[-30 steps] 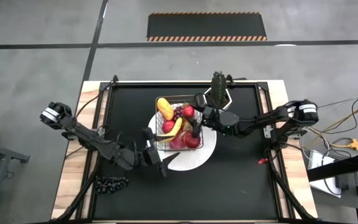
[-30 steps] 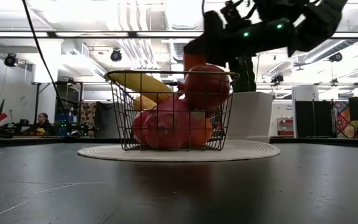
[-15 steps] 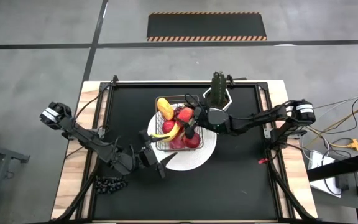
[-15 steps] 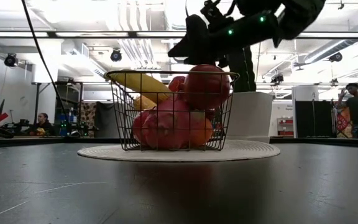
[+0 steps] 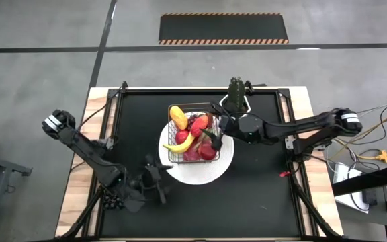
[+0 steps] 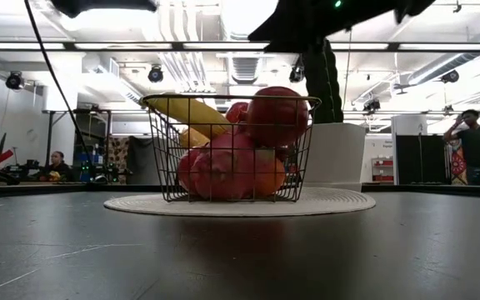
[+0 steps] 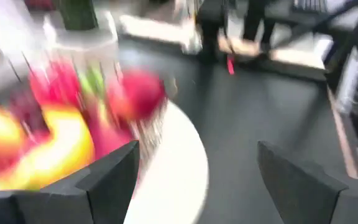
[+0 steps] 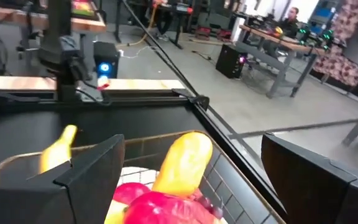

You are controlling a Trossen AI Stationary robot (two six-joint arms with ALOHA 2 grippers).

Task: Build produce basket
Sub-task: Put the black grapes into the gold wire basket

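L tool (image 5: 154, 183) back; R tool (image 5: 211, 132) open

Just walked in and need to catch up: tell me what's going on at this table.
A two-armed robot is filling a wire basket with toy produce; the basket stands on a round white plate and is heaped with a banana, apples and more. The right gripper hangs open over the basket, holding nothing. The left gripper, also open, is near the table's front left by a loose bunch of dark grapes.
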